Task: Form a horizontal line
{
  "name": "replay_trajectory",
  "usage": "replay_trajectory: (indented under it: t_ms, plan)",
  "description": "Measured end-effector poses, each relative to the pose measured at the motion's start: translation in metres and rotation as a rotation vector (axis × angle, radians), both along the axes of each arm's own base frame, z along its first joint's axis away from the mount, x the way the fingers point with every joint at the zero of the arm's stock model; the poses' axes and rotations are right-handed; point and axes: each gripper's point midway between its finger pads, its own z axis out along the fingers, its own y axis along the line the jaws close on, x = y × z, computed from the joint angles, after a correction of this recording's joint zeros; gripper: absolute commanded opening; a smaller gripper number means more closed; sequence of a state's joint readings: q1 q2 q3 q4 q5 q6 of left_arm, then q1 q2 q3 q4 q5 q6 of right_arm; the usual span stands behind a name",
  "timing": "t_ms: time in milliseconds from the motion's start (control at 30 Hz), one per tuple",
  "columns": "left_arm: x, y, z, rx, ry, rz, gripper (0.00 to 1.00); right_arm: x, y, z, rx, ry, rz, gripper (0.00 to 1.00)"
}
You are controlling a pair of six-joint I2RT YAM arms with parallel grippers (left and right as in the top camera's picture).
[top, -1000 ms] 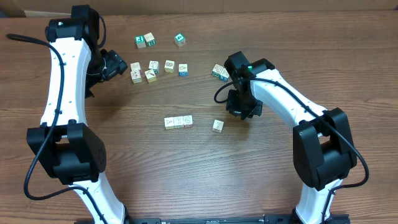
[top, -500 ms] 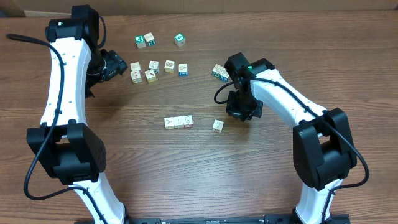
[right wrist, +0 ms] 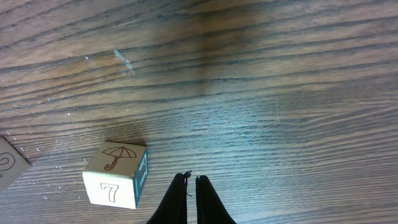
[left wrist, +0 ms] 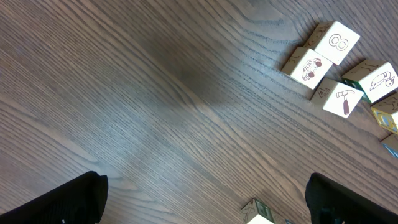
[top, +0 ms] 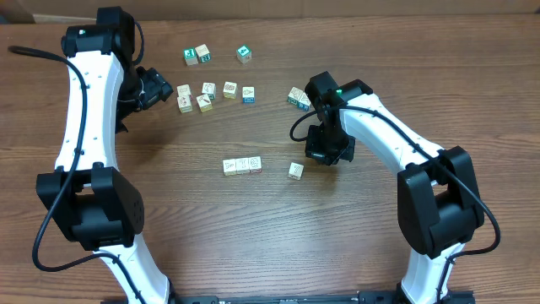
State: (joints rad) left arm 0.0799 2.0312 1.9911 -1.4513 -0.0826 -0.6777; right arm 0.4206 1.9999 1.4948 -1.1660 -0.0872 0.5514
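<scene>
The horizontal line [top: 242, 165] holds three touching cream cubes.

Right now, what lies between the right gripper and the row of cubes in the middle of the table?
A single loose cube sits between the right gripper and the row; otherwise bare table, as the overhead view shows.

Bright, even light; soft blurred shadows; faint bluish glare, wrist views
</scene>
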Motion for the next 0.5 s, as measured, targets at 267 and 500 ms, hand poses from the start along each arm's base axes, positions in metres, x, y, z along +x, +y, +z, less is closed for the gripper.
replay_trajectory:
  t_ms: [267, 500]
  plan:
    - [0.0000, 0.0000, 0.0000, 0.000, 0.000, 0.000, 1.00, -0.0004, 0.0003, 0.0001, 0.000, 0.003, -0.020, 0.04]
    - [0.0000, 0.0001, 0.0000, 0.000, 0.000, 0.000, 1.00, -0.0004, 0.0003, 0.0001, 0.000, 0.004, -0.021, 0.04]
